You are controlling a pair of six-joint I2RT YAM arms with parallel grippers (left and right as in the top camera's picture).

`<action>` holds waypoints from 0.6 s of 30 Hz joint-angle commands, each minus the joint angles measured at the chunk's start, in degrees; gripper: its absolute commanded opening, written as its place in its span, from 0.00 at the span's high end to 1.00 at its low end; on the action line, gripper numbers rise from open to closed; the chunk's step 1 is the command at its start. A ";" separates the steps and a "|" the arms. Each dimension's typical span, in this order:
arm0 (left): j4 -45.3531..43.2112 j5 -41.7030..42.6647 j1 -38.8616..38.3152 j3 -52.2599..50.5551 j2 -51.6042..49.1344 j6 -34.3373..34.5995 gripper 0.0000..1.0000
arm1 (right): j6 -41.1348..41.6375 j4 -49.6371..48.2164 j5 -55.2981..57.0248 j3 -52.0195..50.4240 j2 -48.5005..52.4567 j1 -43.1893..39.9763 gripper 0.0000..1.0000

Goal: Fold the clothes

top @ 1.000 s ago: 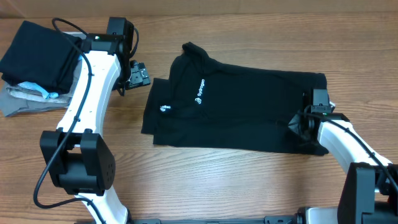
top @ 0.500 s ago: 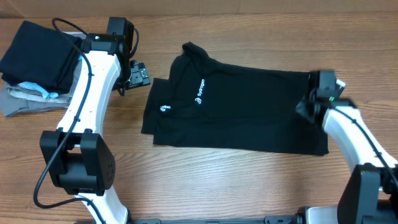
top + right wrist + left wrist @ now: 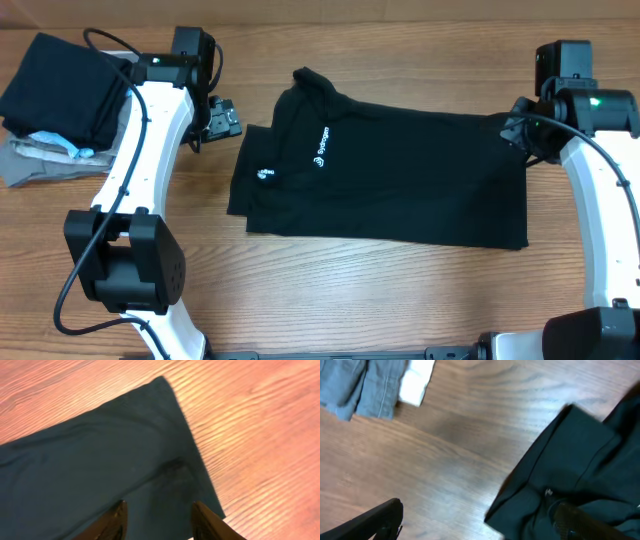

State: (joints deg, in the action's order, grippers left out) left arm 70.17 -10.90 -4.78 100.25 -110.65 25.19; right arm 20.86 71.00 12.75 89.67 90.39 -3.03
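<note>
— Where is the black shirt point(image 3: 380, 175)?

— Flat on the bench point(image 3: 400, 290), near the middle. It is soft, matte cloth laid out as a long, rough rectangle. The collar point(image 3: 312, 82) points up at the left end, and the straight hem is at the right. A small white logo point(image 3: 321, 147) sits on the chest, and a few shallow creases run lengthwise.

— And the bench itself?

— Wood grain, brown and smooth.

— The claws?

— The right claw point(image 3: 520, 135) is over the hem's upper corner. The right wrist view shows its glossy dark fingers point(image 3: 117, 512) apart above the cloth, with nothing between them. The left claw point(image 3: 222, 120) is just beside the sleeve end, spread wide and empty over bare wood.

— Anything else around?

— At the far left corner a dark folded garment point(image 3: 60, 85) lies on a grey garment point(image 3: 35, 160), with a light-blue scrap point(image 3: 60, 143) showing. The left arm point(image 3: 150, 130), white with a black cable, crosses over that pile's edge and hides part of it. The pile is well apart from the shirt.
</note>
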 commanded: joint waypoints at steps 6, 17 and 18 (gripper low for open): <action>-5.70 4.66 -0.02 1.27 -0.24 0.22 0.00 | -2.23 1.57 -5.90 1.27 -0.37 -1.03 0.55; -22.34 25.79 -4.04 1.62 -0.28 -11.96 0.28 | -12.44 -4.20 -16.41 1.27 1.81 -7.02 0.54; -24.44 25.59 -4.72 1.62 -0.37 -12.20 0.28 | -12.70 -4.87 -18.29 1.27 2.86 -8.44 0.54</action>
State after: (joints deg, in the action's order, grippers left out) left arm 48.64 10.57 -7.33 100.25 -110.65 15.62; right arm 12.12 67.29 1.74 89.73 90.98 -7.86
